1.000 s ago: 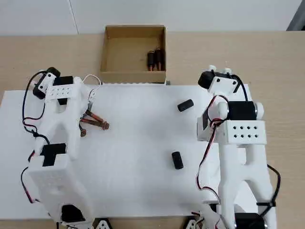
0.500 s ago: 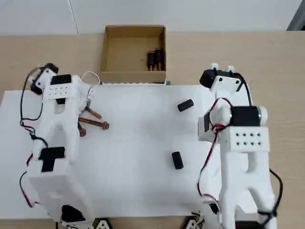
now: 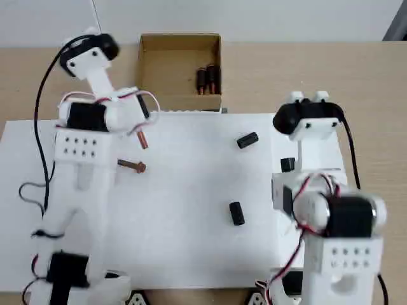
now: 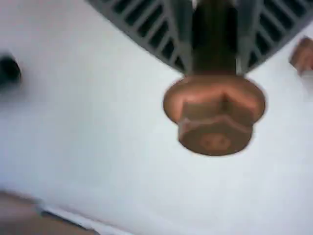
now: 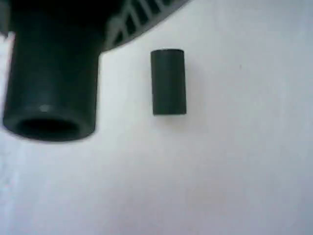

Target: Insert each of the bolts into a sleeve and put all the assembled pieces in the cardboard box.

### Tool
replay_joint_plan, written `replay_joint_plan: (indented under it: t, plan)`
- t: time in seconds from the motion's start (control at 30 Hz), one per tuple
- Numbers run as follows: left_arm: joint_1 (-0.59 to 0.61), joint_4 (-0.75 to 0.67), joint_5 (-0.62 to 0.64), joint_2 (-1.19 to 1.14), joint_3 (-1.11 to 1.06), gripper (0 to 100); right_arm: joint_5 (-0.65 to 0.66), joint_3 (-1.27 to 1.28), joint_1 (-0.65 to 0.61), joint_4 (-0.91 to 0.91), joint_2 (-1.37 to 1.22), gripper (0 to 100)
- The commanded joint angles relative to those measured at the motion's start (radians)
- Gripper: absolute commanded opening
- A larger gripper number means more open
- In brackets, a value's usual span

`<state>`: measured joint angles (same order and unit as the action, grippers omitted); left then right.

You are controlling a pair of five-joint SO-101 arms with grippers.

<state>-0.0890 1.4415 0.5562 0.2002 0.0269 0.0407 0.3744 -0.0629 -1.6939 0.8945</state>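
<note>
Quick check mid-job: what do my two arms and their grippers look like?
Left arm and right arm are white plastic shells with black motor blocks, hole-grid panels, and loose red, black and white cables. Wrist views show dark grey ribbed gripper fingers.

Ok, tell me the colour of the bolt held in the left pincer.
The bolt is copper-brown; the left wrist view shows it best.

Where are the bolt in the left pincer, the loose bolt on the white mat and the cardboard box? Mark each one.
held bolt (image 4: 215, 115): left wrist view, on its hex head.
loose bolt (image 3: 131, 166): high view, middle of its shank.
cardboard box (image 3: 180, 42): high view, on its far wall.
</note>
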Motion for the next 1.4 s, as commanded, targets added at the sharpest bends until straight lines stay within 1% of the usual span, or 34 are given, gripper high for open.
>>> replay_joint_plan:
  t: [0.0,0.07,0.1,0.27,0.33,0.5,0.6,0.67,0.8,0.93,1.07,1.37]
  plan:
    - [-0.095,0.012,-0.084,0.166,-0.044,1,0.015,0.034,0.01,0.005,0.122,0.2]
    - [-0.141,-0.003,-0.121,0.244,-0.116,1,0.014,0.075,0.008,0.01,0.193,0.2]
    - [-0.157,-0.035,-0.126,0.285,-0.163,1,0.015,0.103,0.008,0.016,0.232,0.2]
    - [-0.169,-0.269,-0.133,0.493,-0.423,1,0.009,0.275,0.005,0.113,0.423,0.2]
    - [-0.172,-0.336,-0.133,0.566,-0.521,1,0.008,0.347,0.005,0.176,0.506,0.2]
    - [-0.172,-0.443,-0.133,0.712,-0.688,1,0.0,0.546,0.005,0.298,0.714,0.2]
    - [-0.173,-0.493,-0.132,0.789,-0.782,1,-0.049,0.669,0.004,0.371,0.842,0.2]
    - [-0.173,-0.529,-0.129,0.845,-0.843,1,-0.058,0.75,-0.008,0.407,0.92,0.2]
    - [-0.173,-0.666,-0.126,0.974,-0.989,1,-0.068,0.822,-0.093,0.443,0.909,0.2]
    - [-0.173,-0.763,-0.126,1.12,-1.127,1,-0.126,0.887,-0.188,0.544,0.918,0.2]
    - [-0.175,-0.772,-0.12,1.28,-1.228,1,-0.132,0.944,-0.302,0.622,0.918,0.2]
    - [-0.175,-0.77,0.026,1.588,-1.346,1,-0.129,1.066,-0.503,0.792,0.918,0.2]
